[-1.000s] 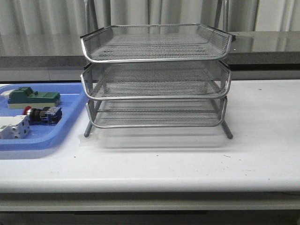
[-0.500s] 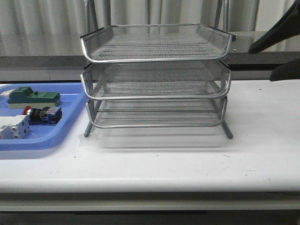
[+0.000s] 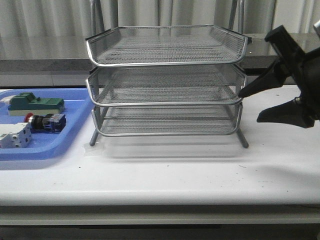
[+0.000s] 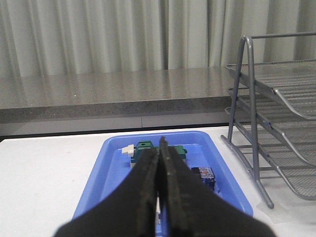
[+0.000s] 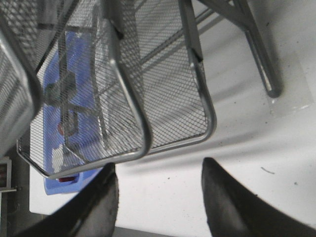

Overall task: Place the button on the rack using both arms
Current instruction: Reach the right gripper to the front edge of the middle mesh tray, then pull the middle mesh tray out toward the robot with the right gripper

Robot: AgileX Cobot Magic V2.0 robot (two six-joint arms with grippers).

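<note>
Soft even light, bit washed out; faint shadow under the rack (image 3: 165, 80), close-up fingers (image 4: 148, 197) look blurry.

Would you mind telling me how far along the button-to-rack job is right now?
Nothing is done: the button lies in the blue tray. In hand: the right hand, open, sits by the rack; the left hand, shut and empty, is held back short of the tray. Grasping and placing remain.
</note>
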